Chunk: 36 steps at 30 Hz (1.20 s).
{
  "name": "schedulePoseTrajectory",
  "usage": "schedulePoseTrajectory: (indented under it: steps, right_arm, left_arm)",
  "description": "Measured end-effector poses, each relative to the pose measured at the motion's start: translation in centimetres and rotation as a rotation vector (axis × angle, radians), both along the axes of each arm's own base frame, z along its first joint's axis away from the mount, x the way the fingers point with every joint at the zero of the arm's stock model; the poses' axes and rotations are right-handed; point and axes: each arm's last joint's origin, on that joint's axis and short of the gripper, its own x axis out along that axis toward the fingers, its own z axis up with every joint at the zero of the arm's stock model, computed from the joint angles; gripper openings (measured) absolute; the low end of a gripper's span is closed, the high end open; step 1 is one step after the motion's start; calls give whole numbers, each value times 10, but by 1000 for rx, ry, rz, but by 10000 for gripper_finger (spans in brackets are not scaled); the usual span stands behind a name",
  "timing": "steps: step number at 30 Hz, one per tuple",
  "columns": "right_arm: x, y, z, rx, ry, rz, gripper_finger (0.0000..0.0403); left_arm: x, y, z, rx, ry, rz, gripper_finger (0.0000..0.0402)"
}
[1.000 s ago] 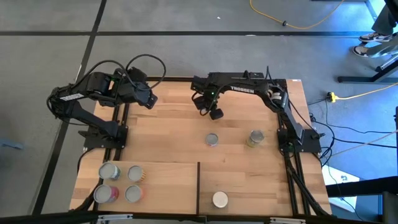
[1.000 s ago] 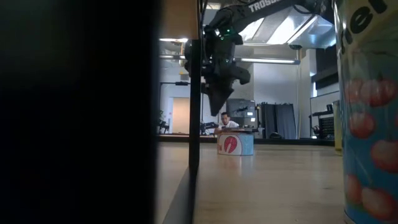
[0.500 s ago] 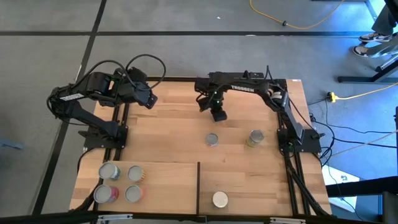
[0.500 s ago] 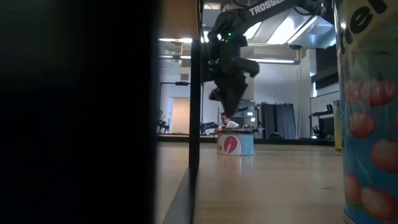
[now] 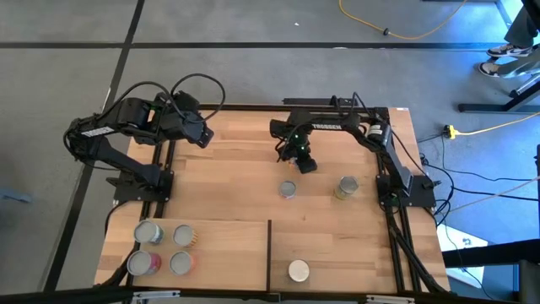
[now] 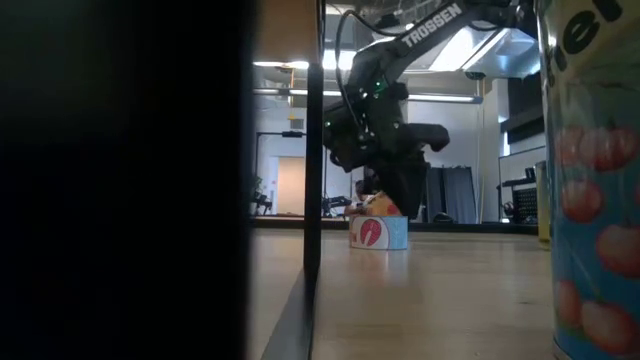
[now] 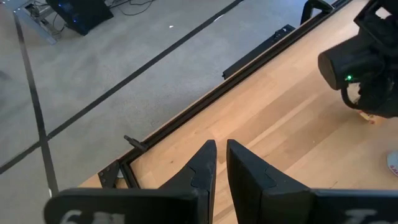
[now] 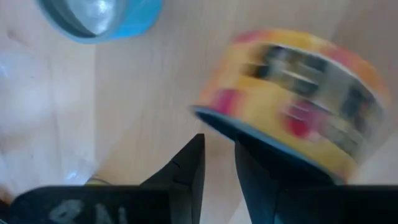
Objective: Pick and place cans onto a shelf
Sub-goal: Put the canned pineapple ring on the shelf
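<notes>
My right gripper (image 5: 305,163) hangs over the middle of the table, just beyond a blue-labelled can (image 5: 288,189) with a silver top. Its fingers (image 8: 219,140) are part open and hold nothing. A yellow-labelled can (image 5: 346,187) stands to the right of the blue one and another, orange-yellow can at my right gripper shows blurred in the right wrist view (image 8: 292,118). The shelf (image 5: 219,232), a light-wood board in a black frame, is at the near left and carries several cans (image 5: 148,231). My left gripper (image 5: 205,137) waits shut at the far left (image 7: 221,144).
A white-topped can (image 5: 299,270) stands near the front edge, right of the shelf's black upright (image 5: 269,253), and fills the low view's right side (image 6: 590,180). Bare wood lies between the two arms and behind the loose cans.
My right gripper has gone down and toward the table's right and near edges, closing on the blue-labelled can, and it has turned about as it went. The orange-yellow can at my right gripper has moved; the other cans have stayed where they were.
</notes>
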Motion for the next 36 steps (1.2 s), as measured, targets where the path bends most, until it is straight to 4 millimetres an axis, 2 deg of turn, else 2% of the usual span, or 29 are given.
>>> schedulePoseTrajectory:
  steps: [11,15,21,30,36]
  right_arm:
    - [11,-7,24,-96,-38,-35,91]
    - [11,-4,24,-84,-20,-52,91]
    - [13,8,26,37,-47,-31,91]
    - [22,8,23,-122,-47,-145,91]
    - [22,8,23,-135,-46,-168,91]
  left_arm:
    - [0,0,0,0,0,0,32]
    - [0,0,0,0,0,0,32]
    - [0,0,0,0,0,0,32]
    - [0,0,0,0,0,0,32]
    - [0,0,0,0,0,0,32]
